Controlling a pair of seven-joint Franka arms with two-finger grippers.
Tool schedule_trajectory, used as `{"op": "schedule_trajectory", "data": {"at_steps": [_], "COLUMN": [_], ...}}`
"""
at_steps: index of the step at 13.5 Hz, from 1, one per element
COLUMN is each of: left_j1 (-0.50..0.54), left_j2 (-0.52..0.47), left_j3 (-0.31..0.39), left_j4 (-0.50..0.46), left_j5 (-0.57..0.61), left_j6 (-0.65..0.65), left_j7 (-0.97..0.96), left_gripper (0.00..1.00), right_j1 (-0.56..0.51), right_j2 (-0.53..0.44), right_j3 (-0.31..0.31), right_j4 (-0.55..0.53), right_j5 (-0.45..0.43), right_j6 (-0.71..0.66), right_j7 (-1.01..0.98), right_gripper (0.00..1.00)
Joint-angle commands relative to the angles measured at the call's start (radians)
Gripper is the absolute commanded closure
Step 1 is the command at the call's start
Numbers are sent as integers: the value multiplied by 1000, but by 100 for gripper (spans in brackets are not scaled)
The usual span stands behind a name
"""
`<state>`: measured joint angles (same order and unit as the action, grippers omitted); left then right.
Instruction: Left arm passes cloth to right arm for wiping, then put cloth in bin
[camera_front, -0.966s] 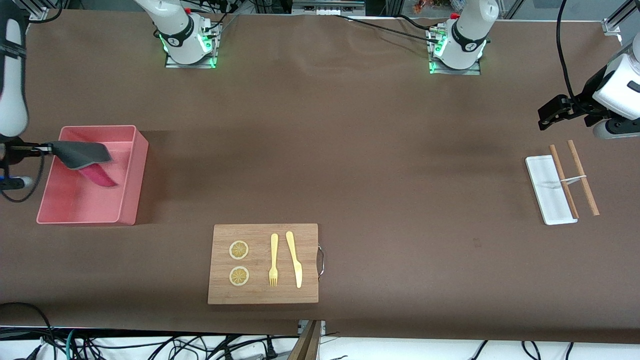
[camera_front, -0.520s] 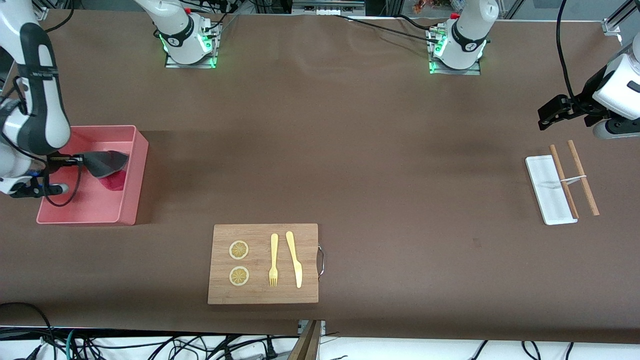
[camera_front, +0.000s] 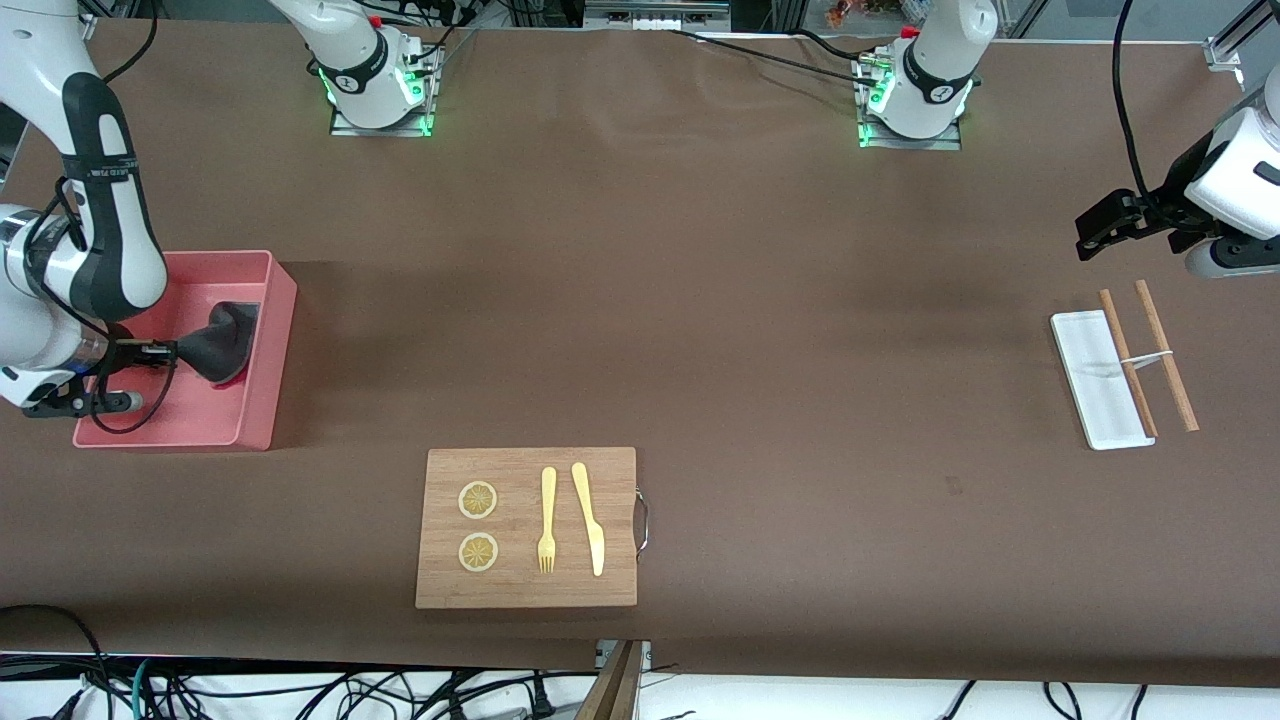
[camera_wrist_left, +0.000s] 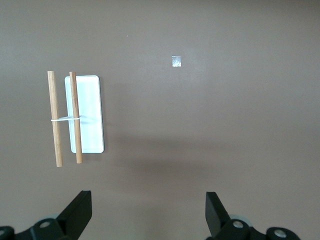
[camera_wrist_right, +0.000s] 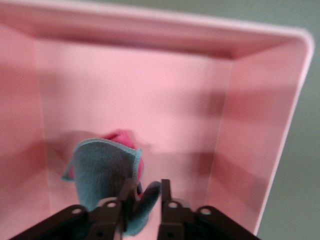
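The cloth (camera_front: 222, 340) is bunched up inside the pink bin (camera_front: 268, 405), dark grey face outward, leaning on the bin wall that faces the table's middle. My right gripper (camera_front: 170, 351) is down in the bin, its fingers close together with a fold of the cloth between them. The right wrist view shows this gripper (camera_wrist_right: 146, 187), the grey cloth (camera_wrist_right: 102, 170) with a pink edge, and the bin's wall (camera_wrist_right: 250, 125). My left gripper (camera_front: 1085, 240) waits in the air at the left arm's end of the table, open and empty (camera_wrist_left: 147, 205).
A wooden board (camera_front: 525, 527) with a fork, a knife and two lemon slices lies near the front camera. A small white tray (camera_front: 1090, 380) with two wooden sticks (camera_front: 1165, 355) lies under the left gripper; it also shows in the left wrist view (camera_wrist_left: 86, 112).
My right gripper has come down from above the bin into it with the cloth. The cloth, which hung free, is now bunched against the bin wall. The left arm has not moved.
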<state>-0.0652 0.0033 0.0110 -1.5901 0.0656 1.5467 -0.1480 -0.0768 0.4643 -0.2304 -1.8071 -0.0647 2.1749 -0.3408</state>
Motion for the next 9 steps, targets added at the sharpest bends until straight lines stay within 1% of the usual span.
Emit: {"op": "schedule_trajectory", "data": {"at_steps": [1, 2, 3, 4, 5, 6, 8, 9], "left_j1": [-13, -10, -10, -10, -10, -10, -10, -8], "left_j2": [-3, -2, 0, -2, -2, 0, -2, 0], "left_j3": [9, 10, 10, 10, 10, 10, 10, 10], "left_j4": [15, 16, 16, 16, 16, 16, 16, 16], "left_j5": [11, 11, 13, 13, 11, 11, 11, 11], "left_j6": [-25, -24, -23, -25, -24, -23, -23, -23], "left_j7": [7, 8, 7, 7, 7, 7, 5, 7], "left_gripper": [0, 0, 0, 0, 0, 0, 0, 0], "right_j1": [-6, -6, -6, -3, -3, -1, -3, -1], "right_j2": [-111, -139, -159, -177, -211, -257, -324, -354], "right_j3": [17, 22, 25, 37, 64, 78, 126, 135], "right_j4": [21, 57, 115, 174, 213, 222, 226, 226], "right_j5": [29, 28, 28, 26, 26, 29, 36, 36], "right_j6": [-44, -114, -204, -284, -356, -406, -447, -493], "right_j7": [-6, -13, -18, -18, -14, -6, 3, 3], "right_gripper": [0, 0, 0, 0, 0, 0, 0, 0]}}
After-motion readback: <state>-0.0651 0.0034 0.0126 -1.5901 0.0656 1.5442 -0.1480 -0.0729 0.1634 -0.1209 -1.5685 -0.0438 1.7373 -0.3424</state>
